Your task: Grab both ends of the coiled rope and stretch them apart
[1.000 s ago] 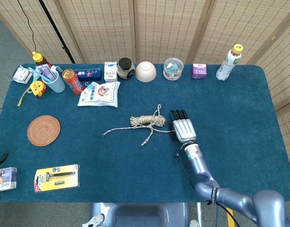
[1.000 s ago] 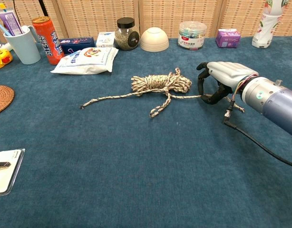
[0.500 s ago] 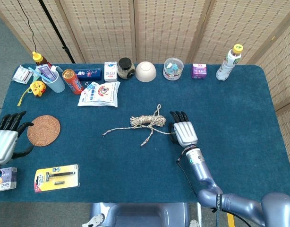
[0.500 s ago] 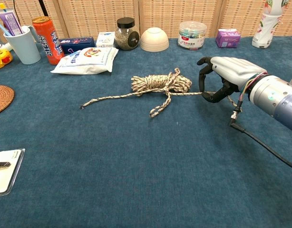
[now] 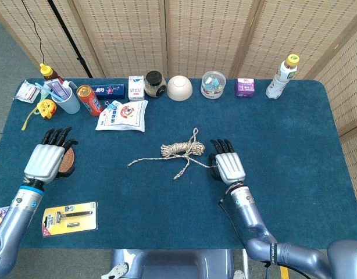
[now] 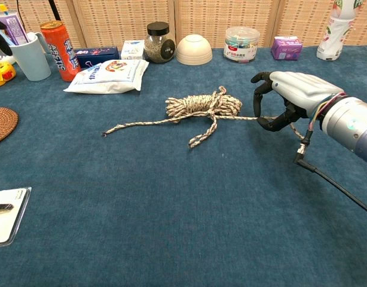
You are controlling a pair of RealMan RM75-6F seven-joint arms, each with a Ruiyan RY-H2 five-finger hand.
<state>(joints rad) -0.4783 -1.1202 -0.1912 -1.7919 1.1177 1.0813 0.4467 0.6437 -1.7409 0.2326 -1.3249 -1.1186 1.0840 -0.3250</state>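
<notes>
One coiled rope (image 5: 182, 149), speckled beige and wound into a loose bundle, is lying near the middle of the blue surface (image 5: 295, 133), with one free end trailing out leftward and a short looped tail hanging toward the front. The other end is being gripped by the right robot hand (image 6: 289, 98), fingers curled around the strand. The left robot hand (image 5: 46, 161) is being held open over a round woven coaster (image 5: 67, 163), holding nothing.

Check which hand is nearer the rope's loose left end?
Left. Right hand pinches the rope at its other end; left hand hovers over the woven coaster, nearer.
</notes>
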